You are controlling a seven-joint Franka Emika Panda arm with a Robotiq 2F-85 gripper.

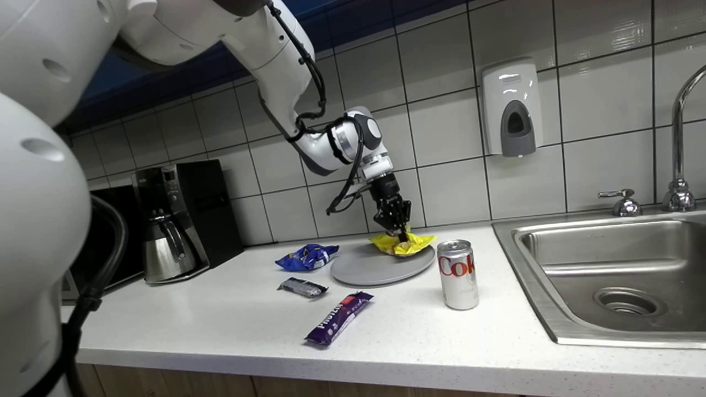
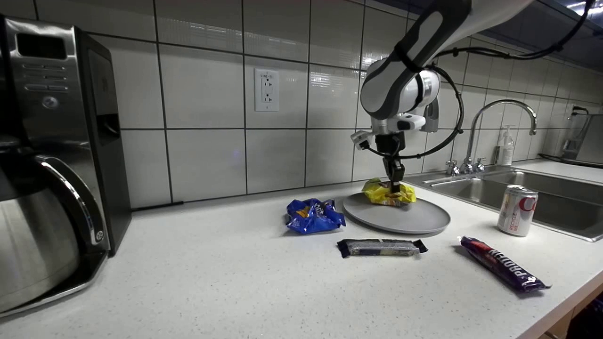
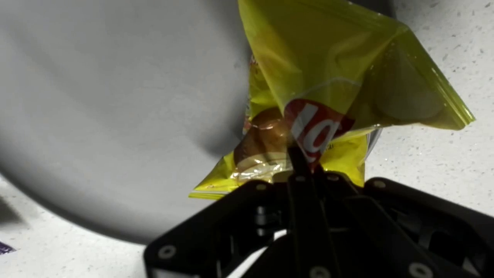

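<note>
A yellow chip bag [image 1: 422, 241] rests crumpled on the far side of a round grey plate [image 1: 375, 270]. My gripper [image 1: 403, 237] points down into the bag, its fingers close together with the wrapper pinched between them. The bag [image 2: 375, 192], plate [image 2: 405, 220] and gripper [image 2: 395, 187] also show in an exterior view. In the wrist view the bag [image 3: 320, 54] folds up around the fingertips [image 3: 307, 164], with a red label at the pinch. The plate [image 3: 115, 96] lies under it. The fingertips' very ends are hidden by the wrapper.
Near the plate lie a blue chip bag [image 2: 314, 217], a silver-wrapped bar [image 2: 381, 247] and a purple protein bar [image 2: 501, 264]. A Coke can [image 1: 458, 278] stands upright between plate and sink [image 1: 532, 281]. A coffee maker [image 1: 193, 220] stands at the counter's far end. A tiled wall is close behind.
</note>
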